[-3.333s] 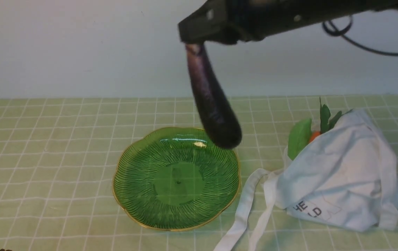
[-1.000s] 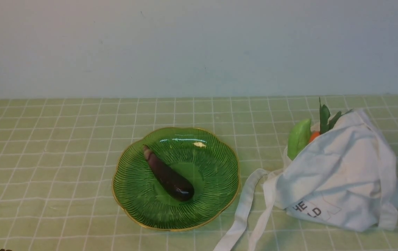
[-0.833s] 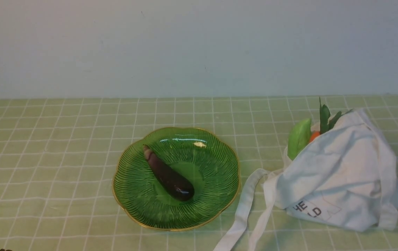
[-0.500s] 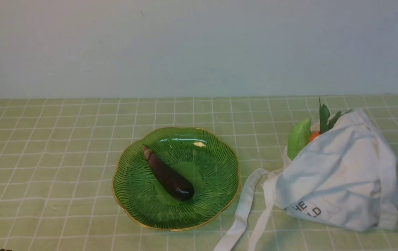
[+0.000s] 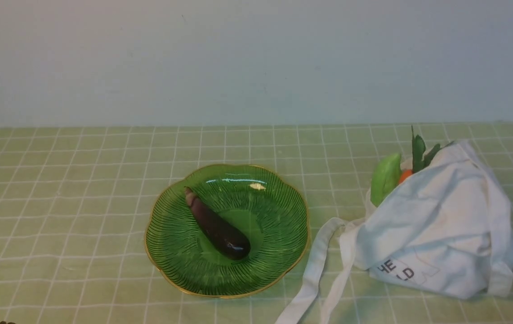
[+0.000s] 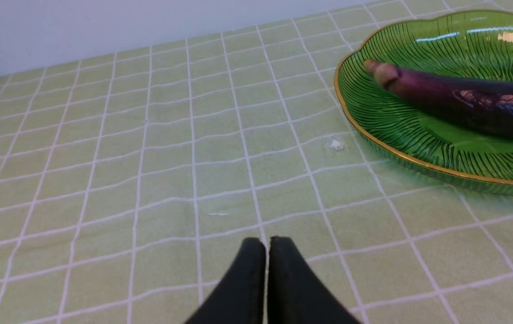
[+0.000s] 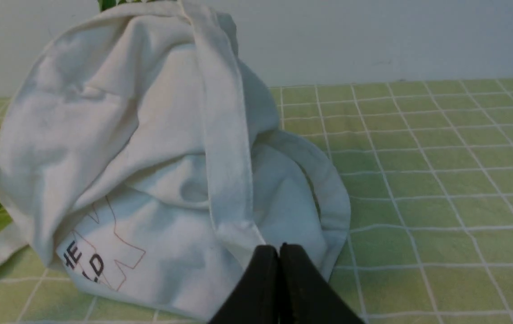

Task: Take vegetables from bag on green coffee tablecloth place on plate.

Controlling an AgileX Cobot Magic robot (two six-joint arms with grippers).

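The dark purple eggplant point(image 5: 217, 226) lies in the green glass plate point(image 5: 180, 265), also in the left wrist view point(image 6: 463, 101). The white bag point(image 5: 440, 229) lies to the plate's right on the green tablecloth point(image 5: 58, 202). A pale green vegetable point(image 5: 385, 177), a bit of orange carrot point(image 5: 403, 175) and its dark leaves point(image 5: 418, 150) stick out of the bag's far mouth. My left gripper point(image 6: 267, 245) is shut and empty, low over the cloth, short of the plate point(image 6: 373, 130). My right gripper point(image 7: 278, 251) is shut and empty, just in front of the bag point(image 7: 148, 148). Neither gripper shows in the front view.
The bag's long straps point(image 5: 314, 274) trail toward the front edge between plate and bag. A pale wall point(image 5: 256, 58) closes the table's far side. A small white speck point(image 6: 336, 144) lies on the cloth by the plate's rim.
3.3 s ago my right gripper held the eggplant above the plate; it now lies in the plate and the arm has left the front view. Nothing has moved in the last second.
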